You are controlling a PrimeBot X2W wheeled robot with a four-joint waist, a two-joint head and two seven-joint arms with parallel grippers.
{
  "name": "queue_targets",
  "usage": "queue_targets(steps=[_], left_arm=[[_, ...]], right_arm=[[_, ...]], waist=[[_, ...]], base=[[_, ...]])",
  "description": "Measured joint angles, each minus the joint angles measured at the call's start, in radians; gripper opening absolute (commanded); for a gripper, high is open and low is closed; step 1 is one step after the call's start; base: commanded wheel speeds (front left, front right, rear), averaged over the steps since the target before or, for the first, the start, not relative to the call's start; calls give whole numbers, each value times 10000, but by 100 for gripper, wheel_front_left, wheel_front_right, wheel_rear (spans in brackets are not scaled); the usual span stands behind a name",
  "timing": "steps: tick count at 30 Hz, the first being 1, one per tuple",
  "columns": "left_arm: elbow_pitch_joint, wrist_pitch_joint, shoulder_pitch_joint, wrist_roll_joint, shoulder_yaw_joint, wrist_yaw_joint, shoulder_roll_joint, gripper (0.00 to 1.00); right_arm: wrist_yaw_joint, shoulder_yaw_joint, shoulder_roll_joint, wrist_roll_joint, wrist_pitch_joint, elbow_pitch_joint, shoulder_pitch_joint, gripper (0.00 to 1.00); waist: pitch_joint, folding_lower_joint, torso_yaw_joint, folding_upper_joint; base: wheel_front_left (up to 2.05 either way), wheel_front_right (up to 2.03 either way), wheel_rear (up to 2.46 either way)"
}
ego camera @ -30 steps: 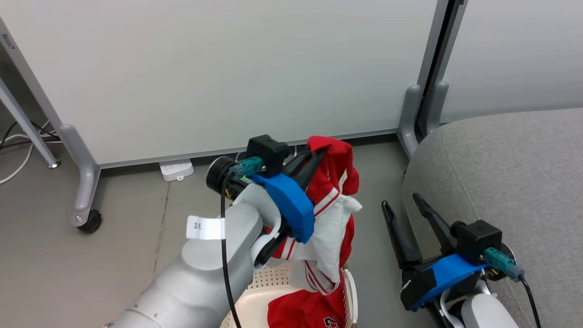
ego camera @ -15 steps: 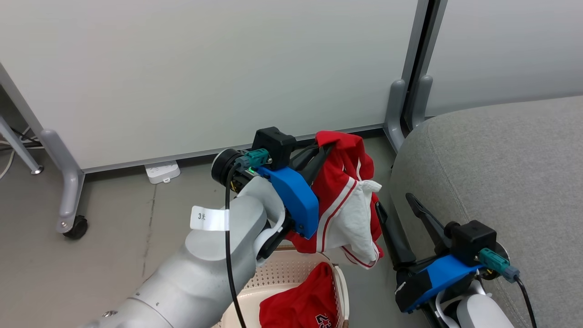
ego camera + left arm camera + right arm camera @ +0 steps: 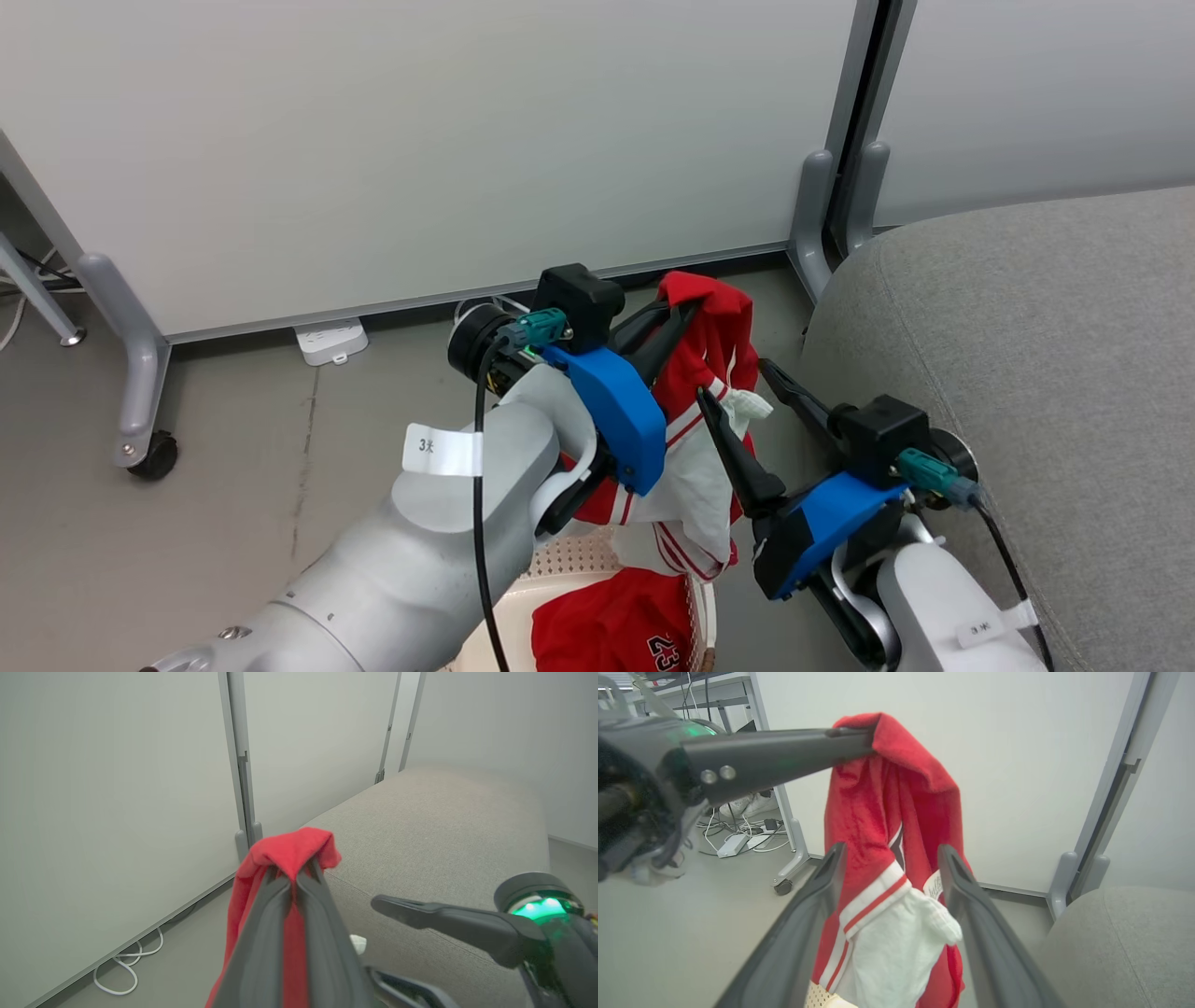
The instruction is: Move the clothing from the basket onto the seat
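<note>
Nearest, at the bottom of the head view, the basket (image 3: 571, 563) stands on the floor (image 3: 233, 504). The numbered garment (image 3: 611, 627) lies crumpled inside it against the right wall, so half the job waits there. Above the basket's far rim, the left gripper (image 3: 689, 313) has its fingers pressed together on a fold of the striped garment (image 3: 695, 471). It pinches the very top, so the rest hangs free: red cloth first, then the white and red-striped trim. The lowest hem is just above the basket's rim, and I cannot tell whether it is clear or brushing. Holding the top edge looks like a way to lift the whole length out without dragging.

Just beyond and to the right, the right gripper (image 3: 736, 381) has its fingers spread wide and holds nothing. In its wrist view the hanging cloth appears in the gap between them, at about the striped band. I judge it is set to take a second hold, to steady or spread the garment for the carry.

Further right is the seat (image 3: 1027, 355), its rounded left edge close to both grippers and bare of clothing. Farthest back stand the pale partition panels (image 3: 467, 140) on grey feet, with a power strip (image 3: 329, 342) at their base
</note>
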Motion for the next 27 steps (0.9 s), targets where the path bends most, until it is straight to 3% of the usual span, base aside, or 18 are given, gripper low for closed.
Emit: queue_targets(steps=[20,21,22,23,27], left_arm=[[-430,-205,-246,-627,-907,2,-2,0],[-433,-205,-246,-667,-940,2,-2,0],[-435,-207,-246,-677,-970,2,2,0],[-435,-209,-246,-698,-1005,2,0,0],[-383,-222,-246,-784,-1089,8,0,0]], right_arm=[[0,1678,0,1335,-487,4673,-2680,100],[0,1783,-2,1453,-529,4811,-2747,85],[0,1891,-2,1557,-591,4934,-2811,31],[0,2008,-2,1655,-656,5030,-2875,0],[0,2403,-2,2013,-903,5359,-3052,0]], waist=[[83,0,49,0],[64,0,55,0],[44,0,59,0],[27,0,60,0],[-34,0,24,0]], base=[[0,0,0],[0,0,0],[0,0,0],[0,0,0],[0,0,0]])
